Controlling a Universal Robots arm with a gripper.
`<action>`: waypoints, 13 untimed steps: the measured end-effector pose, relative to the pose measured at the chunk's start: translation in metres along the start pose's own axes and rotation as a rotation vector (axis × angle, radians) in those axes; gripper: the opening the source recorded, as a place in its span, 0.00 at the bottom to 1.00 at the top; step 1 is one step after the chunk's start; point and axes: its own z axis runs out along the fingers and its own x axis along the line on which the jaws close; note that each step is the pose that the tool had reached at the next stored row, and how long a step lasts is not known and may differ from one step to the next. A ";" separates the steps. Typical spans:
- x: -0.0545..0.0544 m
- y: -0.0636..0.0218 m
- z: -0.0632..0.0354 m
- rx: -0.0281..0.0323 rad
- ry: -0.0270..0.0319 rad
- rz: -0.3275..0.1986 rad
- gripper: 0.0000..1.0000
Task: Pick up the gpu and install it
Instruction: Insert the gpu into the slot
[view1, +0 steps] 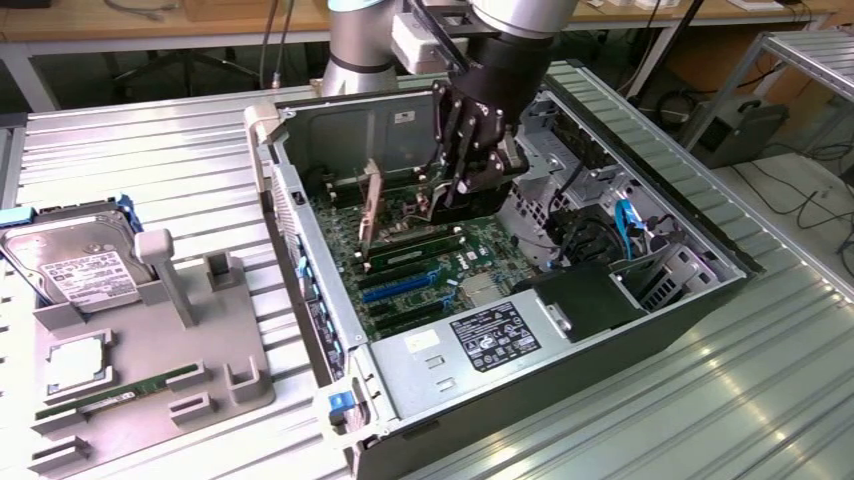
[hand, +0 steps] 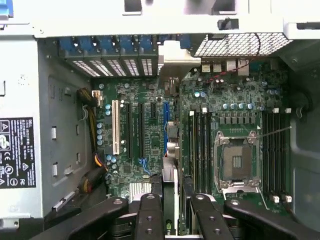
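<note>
Gripper (view1: 455, 198) fingers reach down into the open computer case (view1: 694, 240), which lies on its side on the ribbed metal table (view1: 160, 160), and they are pinched narrowly on the gpu (view1: 375, 203). In the exterior view the card stands upright on its edge at about 9 o'clock from the gripper, its silver end bracket towards the case's rear wall. In the wrist view the gpu (hand: 170, 137) shows edge-on as a thin strip running from the black fingers (hand: 149, 215) up to the rear bracket openings, just beside the blue expansion slot (hand: 165, 125) and between that slot and the RAM slots (hand: 199, 145). Whether its lower edge is already touching the motherboard (hand: 145, 165) is hard to tell from either angle. The bare CPU socket (hand: 235, 161) lies further along the board, and the power supply (view1: 467, 340) sits at about 6 o'clock from the gripper in the exterior view. Well apart, at 8 o'clock on the table, a grey fixture tray (view1: 147, 350) carries a hard drive (view1: 80, 270) and a RAM stick (view1: 114, 395)
</note>
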 end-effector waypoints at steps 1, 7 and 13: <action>0.000 0.0002 0.0005 0.0001 -0.0014 -0.006 0.26; 0.002 0.0140 0.0059 0.0093 -0.0082 -0.012 0.26; 0.005 0.0309 0.0123 0.0267 -0.0084 -0.012 0.26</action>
